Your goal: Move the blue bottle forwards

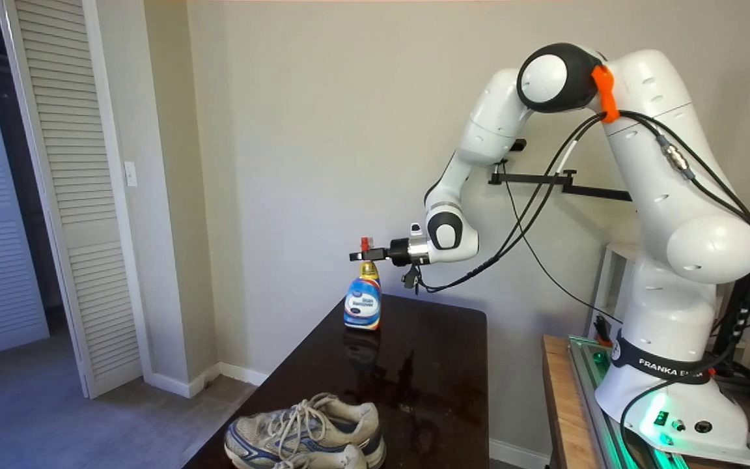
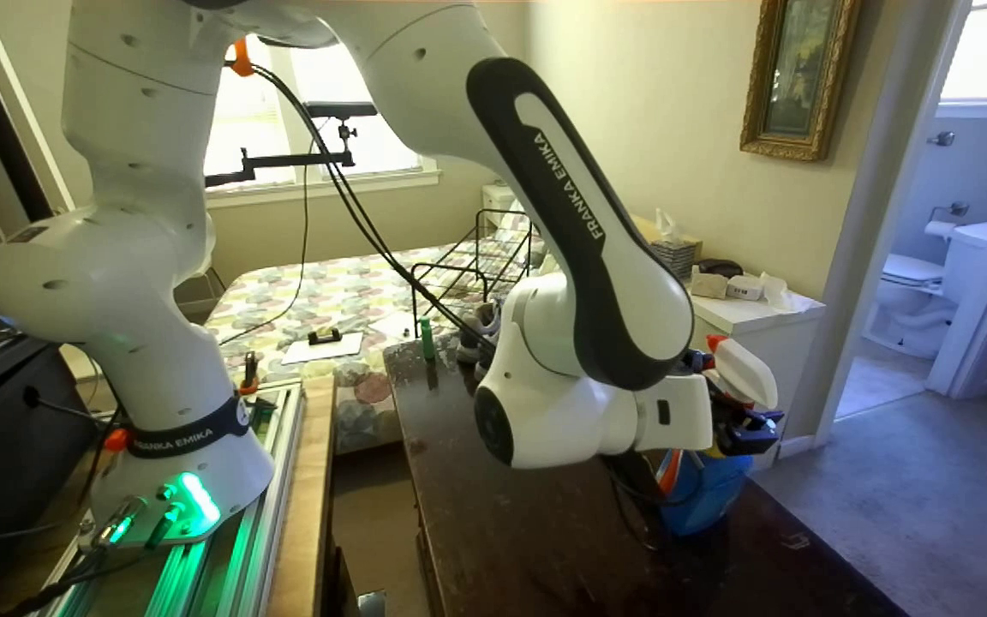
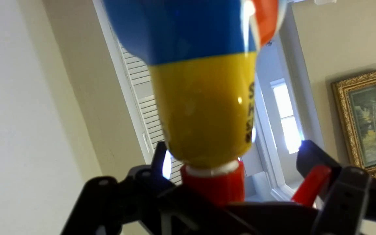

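Note:
The blue bottle (image 1: pixel 362 306) stands upright on the dark table (image 1: pixel 443 365) near its far end in an exterior view. It has a blue body, a white label, a yellow neck and a red and white spray top. It also shows in an exterior view (image 2: pixel 706 501), partly hidden behind the arm. My gripper (image 1: pixel 365 255) is level at the bottle's neck and top. In the wrist view the gripper (image 3: pixel 233 147) has its fingers wide apart, with the neck between them, closer to the left finger. The red trigger is close to the right finger; contact is unclear.
A pair of worn sneakers (image 1: pixel 310 433) sits at the table's near end. A green tube (image 2: pixel 427 338) stands near them in an exterior view. A wall is beyond the bottle's end of the table. A white cabinet (image 2: pixel 759 330) stands beyond the table.

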`<state>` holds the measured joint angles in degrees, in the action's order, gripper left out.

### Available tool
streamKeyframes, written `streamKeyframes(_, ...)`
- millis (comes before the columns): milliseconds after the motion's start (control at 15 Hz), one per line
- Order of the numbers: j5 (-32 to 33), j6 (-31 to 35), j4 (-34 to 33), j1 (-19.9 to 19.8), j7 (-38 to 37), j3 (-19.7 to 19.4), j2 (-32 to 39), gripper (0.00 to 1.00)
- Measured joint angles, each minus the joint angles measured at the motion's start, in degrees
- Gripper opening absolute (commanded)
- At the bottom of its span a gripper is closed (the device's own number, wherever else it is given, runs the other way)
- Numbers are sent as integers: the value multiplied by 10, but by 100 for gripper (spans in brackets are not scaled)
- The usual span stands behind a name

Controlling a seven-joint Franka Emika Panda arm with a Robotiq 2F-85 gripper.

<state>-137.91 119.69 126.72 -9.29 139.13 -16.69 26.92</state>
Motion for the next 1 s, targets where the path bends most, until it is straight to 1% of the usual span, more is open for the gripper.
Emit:
streamKeyframes(333,21,35,42,16,3,1,-55,100)
streamKeyframes(600,48,82,60,20,1,1,-88,100)
streamKeyframes(1000,98,202,67,20,-4,0,-137,100)
